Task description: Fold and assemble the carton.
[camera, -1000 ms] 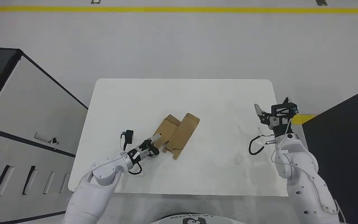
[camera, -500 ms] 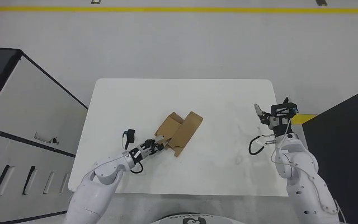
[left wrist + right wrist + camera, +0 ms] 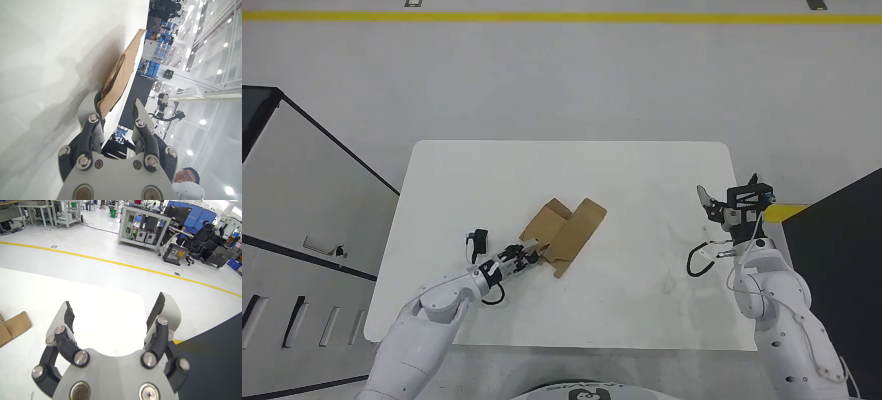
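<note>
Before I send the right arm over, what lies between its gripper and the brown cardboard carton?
Top view: only bare white tabletop separates right gripper from carton.

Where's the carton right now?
Top view: the carton sits mid-table, with the closing left gripper at its near-left corner. The right gripper is off by the table's right edge.

Plain brown carton [image 3: 562, 238], white table [image 3: 652, 190], yellow line [image 3: 542, 16] on the pale grey floor [image 3: 642, 80].
</note>
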### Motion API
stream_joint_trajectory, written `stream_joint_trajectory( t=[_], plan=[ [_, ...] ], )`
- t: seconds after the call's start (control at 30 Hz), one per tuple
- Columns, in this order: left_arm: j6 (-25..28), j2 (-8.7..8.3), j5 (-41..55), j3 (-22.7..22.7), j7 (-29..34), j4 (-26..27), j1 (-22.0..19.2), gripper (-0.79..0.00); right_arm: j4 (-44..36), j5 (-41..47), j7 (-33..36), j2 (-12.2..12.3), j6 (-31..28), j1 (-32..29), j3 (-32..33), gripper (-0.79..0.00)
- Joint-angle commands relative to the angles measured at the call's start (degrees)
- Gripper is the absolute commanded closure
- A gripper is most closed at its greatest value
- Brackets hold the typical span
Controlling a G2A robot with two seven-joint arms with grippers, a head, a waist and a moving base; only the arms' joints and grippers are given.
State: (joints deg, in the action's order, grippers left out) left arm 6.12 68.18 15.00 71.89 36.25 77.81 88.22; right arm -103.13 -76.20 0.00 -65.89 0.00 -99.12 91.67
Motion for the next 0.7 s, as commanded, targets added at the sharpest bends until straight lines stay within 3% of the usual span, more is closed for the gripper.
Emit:
stream_joint_trajectory(
  t=[0.0, 0.03, 0.1, 0.13, 0.4, 0.67],
  plan=[
    [0.07, 0.04, 0.21, -0.21, 0.09, -0.43, -0.34, -0.308, 0.0, 0.0, 0.0, 0.0, 0.0, 0.0, 0.0, -0.785],
    [0.06, 0.06, 0.33, -0.31, 0.14, -0.63, -0.54, -0.296, 0.0, 0.0, 0.0, 0.0, 0.0, 0.0, 0.0, -0.785],
    [0.02, 0.12, 0.68, -0.5, 0.0, -1.01, -0.83, -0.074, 0.0, 0.0, 0.0, 0.0, 0.0, 0.0, 0.0, -0.785],
    [0.05, 0.13, 0.84, -0.54, -0.08, -1.17, -0.97, 0.0, 0.0, 0.0, 0.0, 0.0, 0.0, 0.0, 0.0, -0.785],
    [2.73, -0.35, 0.12, 0.25, 3.28, 0.95, -0.78, 0.0, 0.0, 0.0, 0.0, 0.0, 0.0, 0.0, 0.0, -0.785],
    [3.13, -2.26, -3.52, 5.42, 10.25, 13.57, 4.53, 0.0, 0.0, 0.0, 0.0, 0.0, 0.0, 0.0, 0.0, -0.785]
  ],
)
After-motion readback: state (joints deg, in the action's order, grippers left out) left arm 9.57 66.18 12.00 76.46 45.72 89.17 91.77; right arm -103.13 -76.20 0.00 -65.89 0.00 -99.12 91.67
